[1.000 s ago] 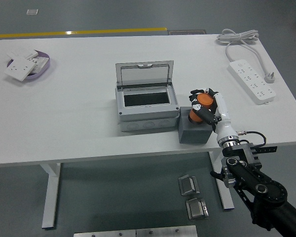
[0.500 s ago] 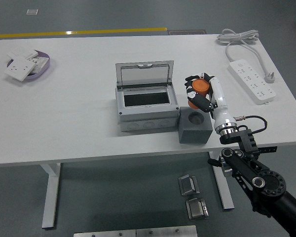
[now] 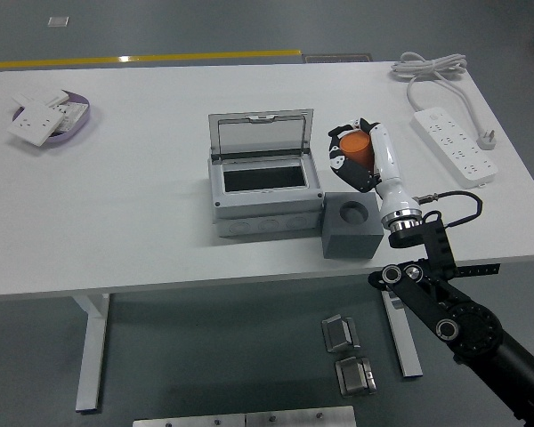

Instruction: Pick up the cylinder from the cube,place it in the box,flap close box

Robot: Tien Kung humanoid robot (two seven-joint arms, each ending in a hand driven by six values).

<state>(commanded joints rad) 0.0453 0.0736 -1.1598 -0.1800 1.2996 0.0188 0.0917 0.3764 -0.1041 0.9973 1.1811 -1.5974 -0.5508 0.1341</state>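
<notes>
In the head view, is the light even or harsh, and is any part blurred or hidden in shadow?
Head view: the light is soft and even, with only faint shadows beside the box and the cube; no strong glare on the white table; the right robot hand holding the orange cylinder looks sharp; the cube's round hole is dark inside.

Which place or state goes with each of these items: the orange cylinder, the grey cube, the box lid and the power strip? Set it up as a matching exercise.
Things:
1. orange cylinder
2. grey cube
3. box lid
4. power strip

States:
A. standing open
B. held in the right hand
C. round socket empty
D. at the table's far right

Pairs: 1-B, 2-C, 3-A, 4-D
</notes>
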